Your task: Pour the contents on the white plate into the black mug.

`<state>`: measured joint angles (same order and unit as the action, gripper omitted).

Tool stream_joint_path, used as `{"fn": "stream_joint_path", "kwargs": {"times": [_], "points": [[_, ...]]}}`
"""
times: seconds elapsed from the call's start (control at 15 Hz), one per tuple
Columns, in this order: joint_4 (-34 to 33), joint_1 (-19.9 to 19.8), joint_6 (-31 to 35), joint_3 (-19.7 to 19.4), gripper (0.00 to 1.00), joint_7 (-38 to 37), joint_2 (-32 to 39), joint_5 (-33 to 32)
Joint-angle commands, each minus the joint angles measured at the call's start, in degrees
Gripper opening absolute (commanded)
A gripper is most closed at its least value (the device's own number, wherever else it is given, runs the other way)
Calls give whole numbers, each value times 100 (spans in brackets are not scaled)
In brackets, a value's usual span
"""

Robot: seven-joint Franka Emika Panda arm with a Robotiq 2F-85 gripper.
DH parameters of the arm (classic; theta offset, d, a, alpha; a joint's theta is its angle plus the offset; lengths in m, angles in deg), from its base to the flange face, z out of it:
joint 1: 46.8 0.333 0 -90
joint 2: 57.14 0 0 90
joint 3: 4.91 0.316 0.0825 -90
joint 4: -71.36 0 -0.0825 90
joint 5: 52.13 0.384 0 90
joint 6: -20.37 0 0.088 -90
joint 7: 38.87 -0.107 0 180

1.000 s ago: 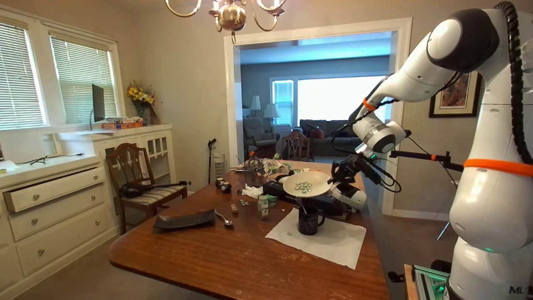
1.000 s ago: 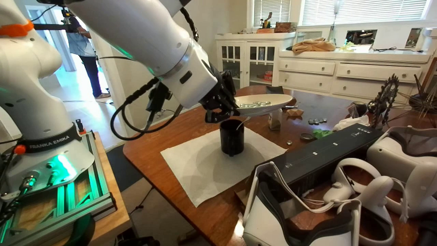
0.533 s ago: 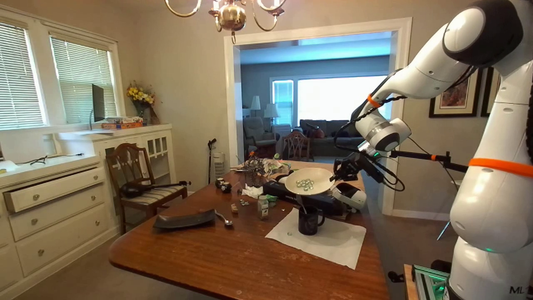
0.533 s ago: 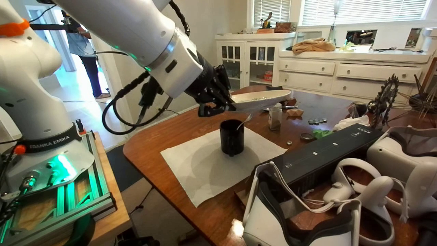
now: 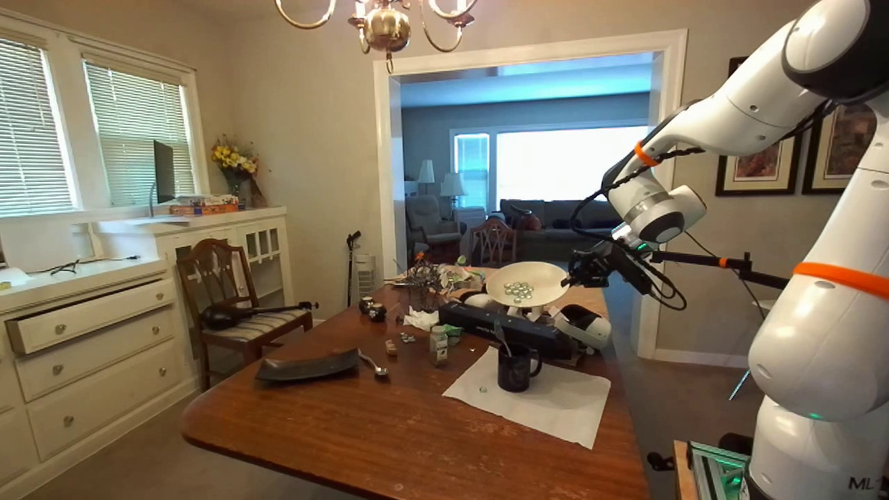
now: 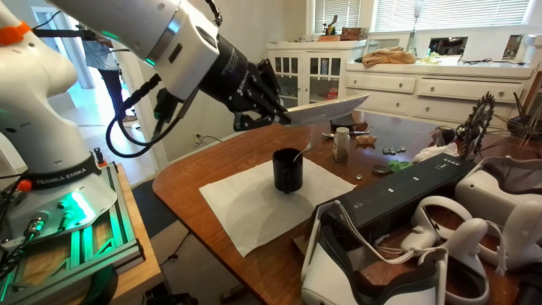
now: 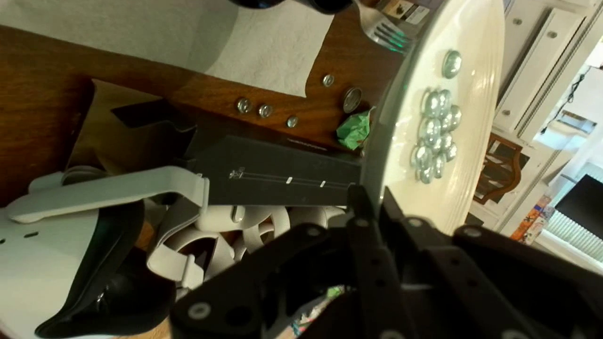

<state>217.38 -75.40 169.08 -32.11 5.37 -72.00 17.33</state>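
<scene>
My gripper (image 5: 567, 280) is shut on the near rim of the white plate (image 5: 496, 282), also seen in the other views (image 6: 284, 119) (image 7: 371, 200). The plate (image 6: 328, 111) is held in the air, higher than the mug, and tilts with its far edge up. The contents (image 5: 519, 291) are pale greenish glass beads clustered on the plate; they show closely in the wrist view (image 7: 435, 136) and are hidden by the rim in an exterior view. The black mug (image 5: 514, 369) stands upright on white paper, below the plate, with a fork (image 6: 304, 151) sticking out; it shows in both exterior views (image 6: 288, 173).
A long black box (image 6: 398, 186) and white headsets (image 6: 372, 271) lie beside the paper (image 6: 250, 212). A small jar (image 6: 341, 145), loose glass beads (image 6: 394, 150) and a green wrapper (image 6: 399, 165) are nearby. A dark elongated tray (image 5: 305, 367) and spoon (image 5: 378, 368) lie further off.
The gripper and plate have risen, and the arm has drawn back toward its base. The plate's far edge has tipped up more. The beads stay on the plate; the mug has not moved.
</scene>
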Motion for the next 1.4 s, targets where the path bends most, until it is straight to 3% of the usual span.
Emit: {"fn": "stream_joint_path", "kwargs": {"times": [0.0,0.47,0.53,1.27,1.33], "points": [[158,-9,386,15,2,-195,-419,-107],[120,30,749,222,2,-260,-287,-36],[60,17,667,143,7,-58,-112,-3],[98,17,693,205,7,-96,-112,-3],[98,17,694,205,2,-96,-112,-3]]}}
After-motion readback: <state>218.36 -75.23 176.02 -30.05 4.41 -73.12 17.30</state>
